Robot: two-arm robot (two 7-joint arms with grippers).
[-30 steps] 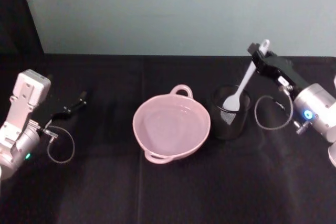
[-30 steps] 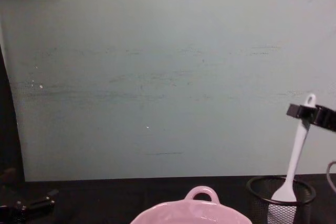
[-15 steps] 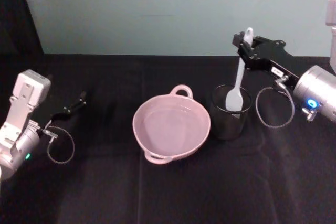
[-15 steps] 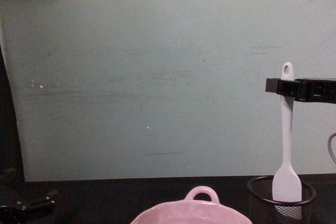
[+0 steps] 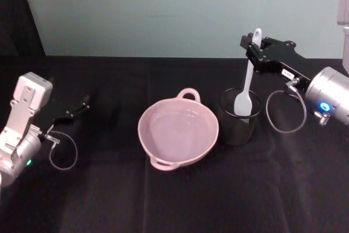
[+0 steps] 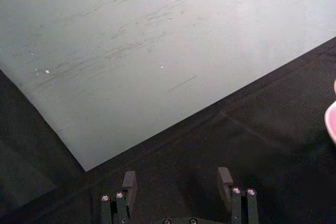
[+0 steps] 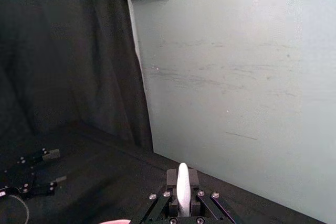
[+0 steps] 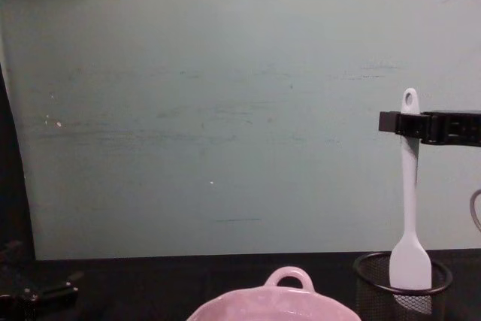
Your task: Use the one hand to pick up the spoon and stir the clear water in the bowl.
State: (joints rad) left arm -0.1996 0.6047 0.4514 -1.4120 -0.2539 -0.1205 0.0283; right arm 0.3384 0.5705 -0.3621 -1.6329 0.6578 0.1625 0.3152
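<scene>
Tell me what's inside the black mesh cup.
The spoon, held upright by the right gripper, dips its flat head just inside the mesh cup. The cup's bottom is hidden by its dark wall.

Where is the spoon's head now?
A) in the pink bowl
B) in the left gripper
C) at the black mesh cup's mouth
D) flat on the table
C: the spoon hangs upright from the shut right gripper, its head at the mouth of the mesh cup; the left gripper sits parked far left.

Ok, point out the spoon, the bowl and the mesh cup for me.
spoon (image 5: 242,104), head view, on its flat head.
bowl (image 5: 141,127), head view, on its left rim.
mesh cup (image 5: 236,132), head view, on its front wall.
</scene>
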